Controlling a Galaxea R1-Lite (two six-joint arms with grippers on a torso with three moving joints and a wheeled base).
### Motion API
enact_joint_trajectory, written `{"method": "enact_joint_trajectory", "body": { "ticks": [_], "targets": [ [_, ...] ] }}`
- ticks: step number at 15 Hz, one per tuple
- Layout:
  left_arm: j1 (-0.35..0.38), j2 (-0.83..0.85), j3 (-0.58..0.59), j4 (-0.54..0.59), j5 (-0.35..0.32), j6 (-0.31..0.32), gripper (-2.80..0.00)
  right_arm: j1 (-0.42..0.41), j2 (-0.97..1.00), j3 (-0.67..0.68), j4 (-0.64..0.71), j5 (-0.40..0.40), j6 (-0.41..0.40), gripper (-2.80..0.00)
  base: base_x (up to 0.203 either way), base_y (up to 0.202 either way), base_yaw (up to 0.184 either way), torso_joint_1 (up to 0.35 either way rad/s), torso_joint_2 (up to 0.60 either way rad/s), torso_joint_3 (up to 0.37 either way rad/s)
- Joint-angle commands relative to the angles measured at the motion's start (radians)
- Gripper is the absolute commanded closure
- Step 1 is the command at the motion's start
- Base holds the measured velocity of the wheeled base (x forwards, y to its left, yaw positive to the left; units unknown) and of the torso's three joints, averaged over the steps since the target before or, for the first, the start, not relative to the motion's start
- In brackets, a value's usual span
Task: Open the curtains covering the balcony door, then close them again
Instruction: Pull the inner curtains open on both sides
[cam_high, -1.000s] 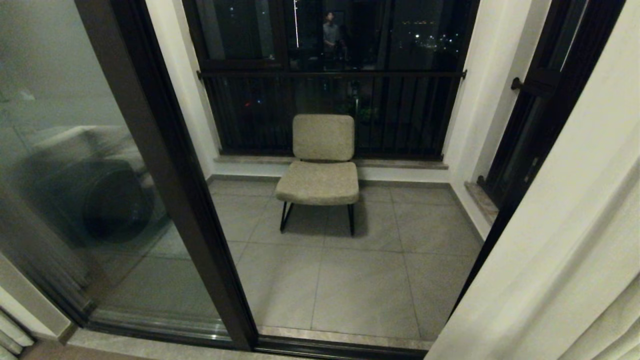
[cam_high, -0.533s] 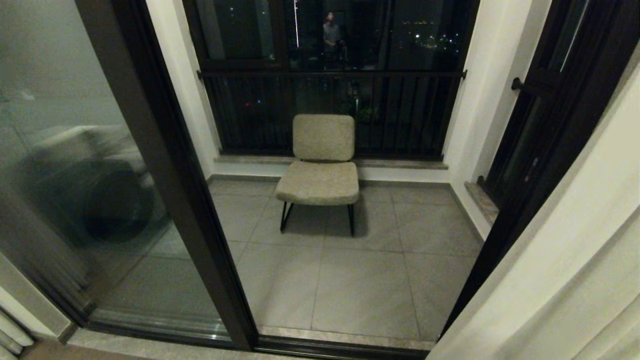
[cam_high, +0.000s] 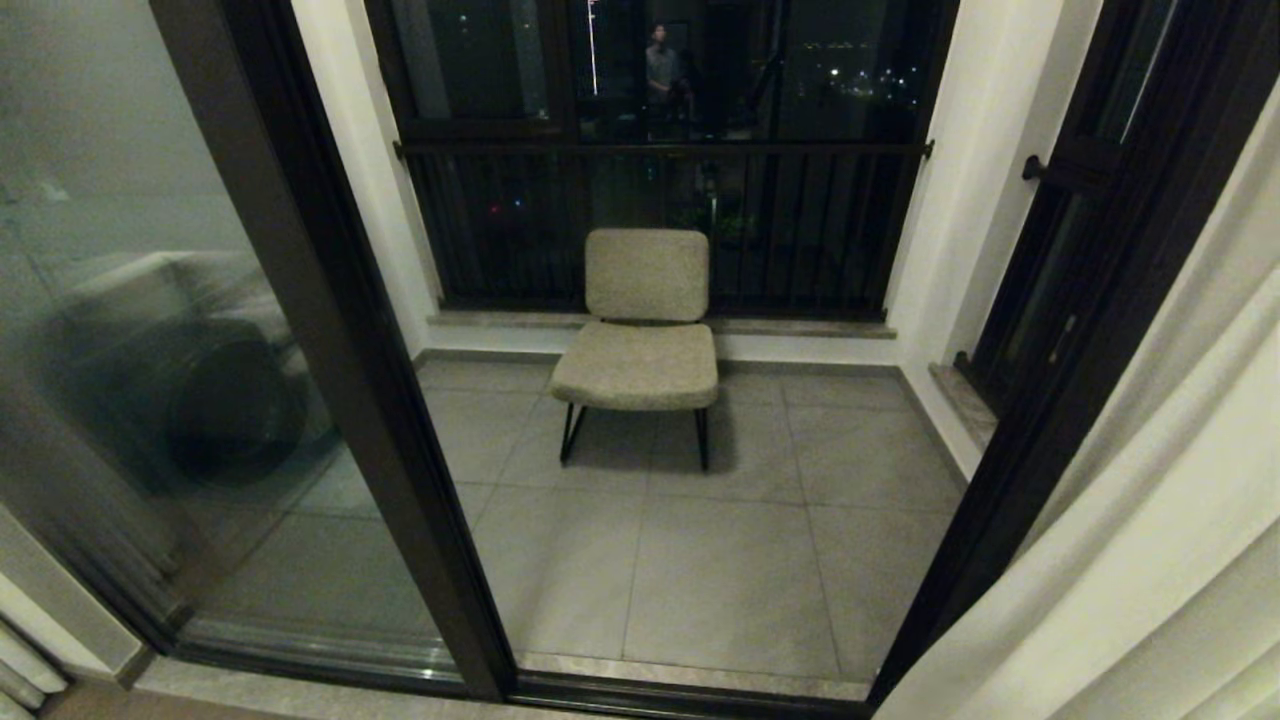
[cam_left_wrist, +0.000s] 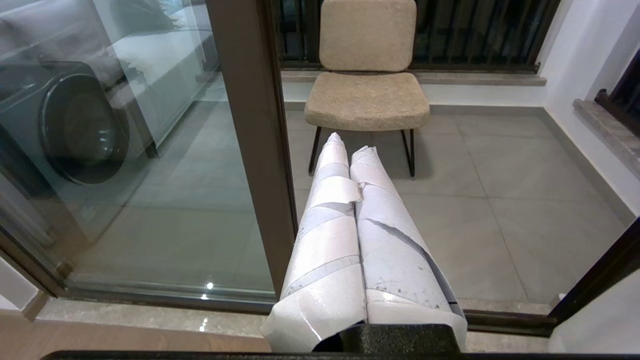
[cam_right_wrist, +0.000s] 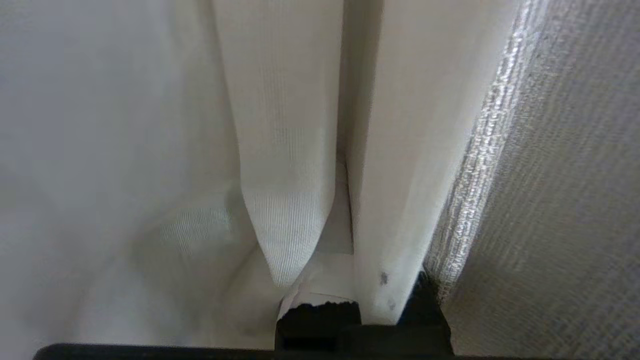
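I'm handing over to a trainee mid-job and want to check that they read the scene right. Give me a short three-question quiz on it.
1. True or false: the curtains cover the whole balcony door.
2. What stands on the balcony floor beyond the door? A) a chair B) a table C) a ladder
3. Fill in: the left gripper hangs clear of the fabric, fingers together; the right gripper is shut on the ____.

Key: 1 false, they are bunched at the right edge; 2 A; 3 curtains.
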Motion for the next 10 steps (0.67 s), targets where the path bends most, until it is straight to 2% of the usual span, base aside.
{"method": "enact_joint_trajectory", "body": {
  "ticks": [1, 6, 9, 10],
  "targets": [
    [0.000, 0.000, 0.000, 0.000, 0.000, 0.000, 0.00, 0.007, -0.035, 0.017, -0.002, 0.024, -0.001, 0.00, 0.000, 0.000, 0.000, 0.000, 0.00, 0.000],
    [0.001, 0.000, 0.000, -0.001, 0.000, 0.000, 0.00, 0.058, -0.201, 0.191, 0.005, 0.262, -0.001, 0.00, 0.000, 0.000, 0.000, 0.000, 0.00, 0.000],
    [-0.001, 0.000, 0.000, 0.000, 0.000, 0.000, 0.00, 0.135, -0.348, 0.344, 0.011, 0.434, 0.027, 0.00, 0.000, 0.000, 0.000, 0.000, 0.00, 0.000],
    [0.000, 0.000, 0.000, 0.000, 0.000, 0.000, 0.00, 0.175, -0.395, 0.402, 0.012, 0.469, 0.036, 0.00, 0.000, 0.000, 0.000, 0.000, 0.00, 0.000]
  ]
}}
